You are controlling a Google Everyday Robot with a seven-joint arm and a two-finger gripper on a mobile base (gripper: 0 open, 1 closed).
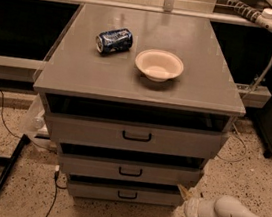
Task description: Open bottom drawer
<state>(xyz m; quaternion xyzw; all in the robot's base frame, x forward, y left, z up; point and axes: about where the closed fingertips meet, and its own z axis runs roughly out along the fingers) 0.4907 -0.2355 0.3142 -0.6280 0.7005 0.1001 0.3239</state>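
The bottom drawer [154, 197] is the narrowest, lowest grey front of three, with a small black bar handle [127, 195]. It sits close to the floor and protrudes only slightly under the middle drawer. My gripper [181, 209] is on a white arm at the lower right, just beside the drawer's right end. It is open, with one tan fingertip [183, 190] up at the drawer's right corner and the other down near the floor. It holds nothing and is well right of the handle.
A grey cabinet top [80, 72] carries a blue can [114, 40] on its side and a cream bowl [159, 65]. The middle drawer [92, 166] and top drawer [82, 129] stand above. Black stand legs [5, 173] and cables lie at the left on the speckled floor.
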